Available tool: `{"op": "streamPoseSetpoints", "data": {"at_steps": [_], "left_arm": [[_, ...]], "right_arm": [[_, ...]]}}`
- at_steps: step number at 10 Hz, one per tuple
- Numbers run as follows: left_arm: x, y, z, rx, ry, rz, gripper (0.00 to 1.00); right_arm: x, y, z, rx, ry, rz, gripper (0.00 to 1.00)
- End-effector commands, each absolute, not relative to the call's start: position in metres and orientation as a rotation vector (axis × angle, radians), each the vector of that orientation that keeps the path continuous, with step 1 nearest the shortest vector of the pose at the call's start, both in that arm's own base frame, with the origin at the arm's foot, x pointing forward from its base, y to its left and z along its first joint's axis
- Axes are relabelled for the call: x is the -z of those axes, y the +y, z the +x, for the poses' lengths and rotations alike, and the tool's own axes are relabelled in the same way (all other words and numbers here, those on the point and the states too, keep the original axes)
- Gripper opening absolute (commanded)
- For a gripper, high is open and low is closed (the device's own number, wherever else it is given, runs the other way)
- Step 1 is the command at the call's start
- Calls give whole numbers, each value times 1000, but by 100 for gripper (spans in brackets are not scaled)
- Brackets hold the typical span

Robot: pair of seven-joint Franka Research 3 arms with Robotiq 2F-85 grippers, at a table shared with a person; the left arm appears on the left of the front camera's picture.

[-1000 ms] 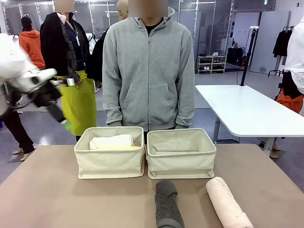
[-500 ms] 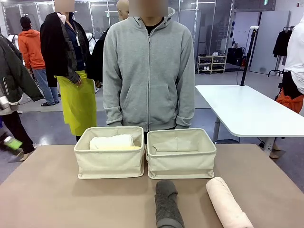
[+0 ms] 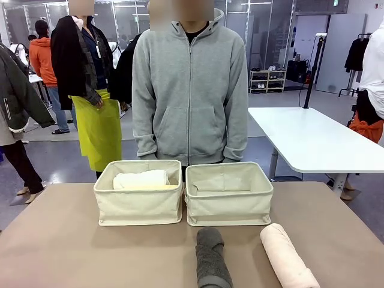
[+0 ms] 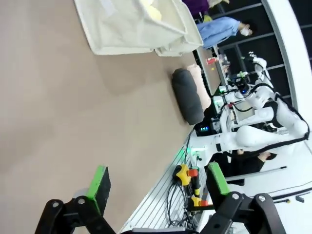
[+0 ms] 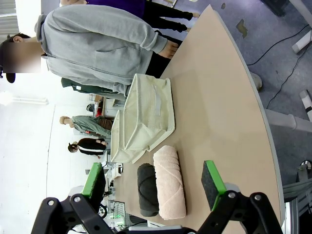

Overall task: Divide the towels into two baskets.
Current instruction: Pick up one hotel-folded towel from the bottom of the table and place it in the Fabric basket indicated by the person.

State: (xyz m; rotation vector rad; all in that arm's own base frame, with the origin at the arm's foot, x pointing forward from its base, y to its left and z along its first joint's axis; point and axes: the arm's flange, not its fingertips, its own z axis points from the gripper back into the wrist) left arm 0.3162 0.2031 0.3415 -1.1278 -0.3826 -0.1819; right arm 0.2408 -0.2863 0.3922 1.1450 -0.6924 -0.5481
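Front view: both baskets sit side by side mid-table, towards the far edge. Left basket (image 3: 138,204) holds the white towel (image 3: 141,179), with the pale yellow towel (image 3: 150,187) just under and in front of it. No towel visible in the right basket (image 3: 228,204). The dark grey towel (image 3: 211,259) lies on the table (image 3: 60,252) at the near edge, in front of the right basket. The pale pink towel (image 3: 287,257) is beside it, towards the near right corner, apart from it. A person (image 3: 189,90) in a grey hoodie stands at the far edge, hands not on anything.

Left wrist view: left gripper (image 4: 158,183) is spread wide with nothing between the pads. It's off past the table edge, well apart from the grey roll.

Right wrist view: right gripper (image 5: 153,175) is also spread and holding nothing, looking along the table at the grey and pink rolls lying together in front of the right basket.

My read: half done. Left basket has its two; grey and pink are not yet placed. Next move: the right arm comes down over one roll, pads straddling it across its width, then lifts it over the soft rim into the right basket.
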Motion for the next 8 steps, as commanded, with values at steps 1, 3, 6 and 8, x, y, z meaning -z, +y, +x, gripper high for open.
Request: {"op": "streamPoseSetpoints", "data": {"at_steps": [1,3,6,8], "left_arm": [[-357,194,347,281,-358,-1087,100],[-341,203,316,182,-383,-1128,100],[-341,203,316,182,-383,-1128,100],[-341,203,316,182,-383,-1128,100]], "right_arm": [[-395,-285,240,552,-702,1154,100],[-395,-285,240,552,-702,1154,100],[-395,-285,240,552,-702,1154,100],[-395,-285,240,552,-702,1154,100]]}}
